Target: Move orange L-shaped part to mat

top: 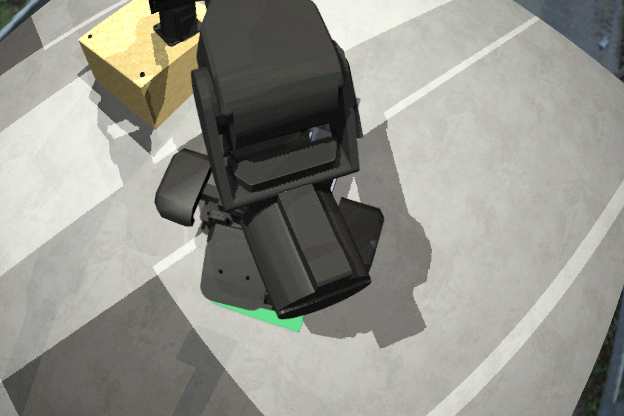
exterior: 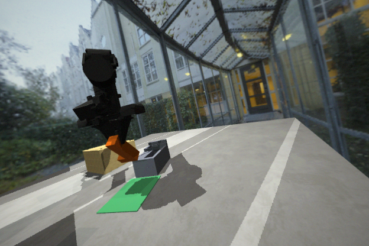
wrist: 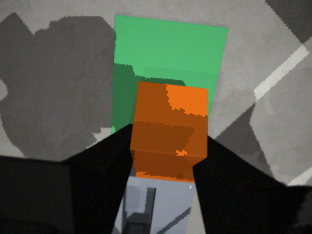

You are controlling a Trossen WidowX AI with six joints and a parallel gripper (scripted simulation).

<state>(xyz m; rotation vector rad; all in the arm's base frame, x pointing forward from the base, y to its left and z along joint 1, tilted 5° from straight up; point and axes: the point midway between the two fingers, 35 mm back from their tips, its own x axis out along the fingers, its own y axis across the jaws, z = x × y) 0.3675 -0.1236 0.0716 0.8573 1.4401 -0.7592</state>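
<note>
The orange L-shaped part (exterior: 122, 150) (wrist: 169, 117) is held tilted in the air, clear of the tray. My gripper (exterior: 115, 140) (wrist: 164, 135) is shut on it, with a dark finger on each side. The grey tray (exterior: 144, 167) (wrist: 170, 197) stands behind the mat; its pocket shows partly in the exterior view. The green mat (top: 282, 319) (exterior: 119, 201) (wrist: 170, 45) lies flat on the table, and nothing lies on it. In the wrist view the part overlaps the mat's lower area. In the top view the arm hides the part, the tray and most of the mat.
The yellow wooden block (top: 113, 48) (exterior: 94, 161) that bears the arm's base stands behind and to the left of the tray. The arm (top: 272, 43) leans forward over the tray and mat. Its shadow falls across part of the mat and the table (top: 504, 149) beside it.
</note>
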